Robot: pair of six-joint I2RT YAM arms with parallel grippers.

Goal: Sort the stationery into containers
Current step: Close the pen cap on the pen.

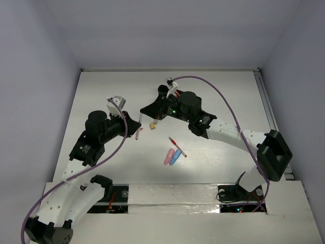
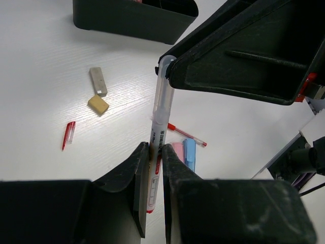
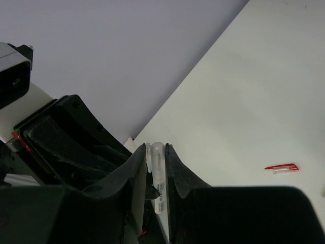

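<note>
- Left wrist view: my left gripper [image 2: 155, 152] was pinched tight on the clear pen [image 2: 161, 109]. It's a slim see-through plastic barrel with printed lettering, and its red end poked out behind my fingertips. The far tip ran straight ahead into my right gripper [image 2: 168, 68].
- Beyond my fingers and off to the left sat the tray [image 2: 132, 20], matte black plastic with low walls. Left of my fingers on the white table [image 2: 40, 76] lay a grey eraser [image 2: 98, 81], a blocky tan eraser [image 2: 98, 104] and a little red clip [image 2: 68, 134]. Just right of them were a thin red pen [image 2: 187, 134] and the rounded pink capsule [image 2: 177, 150] and blue capsule [image 2: 190, 152].
- Right wrist view: my right gripper was clamped on the pen's rounded clear tip.
- Top view: both arms met over the middle of the table, with the pen bridging them.
- Looked to me like a hand-to-hand pass. Next, one side needs to let go so the other can drop the pen into the tray.
</note>
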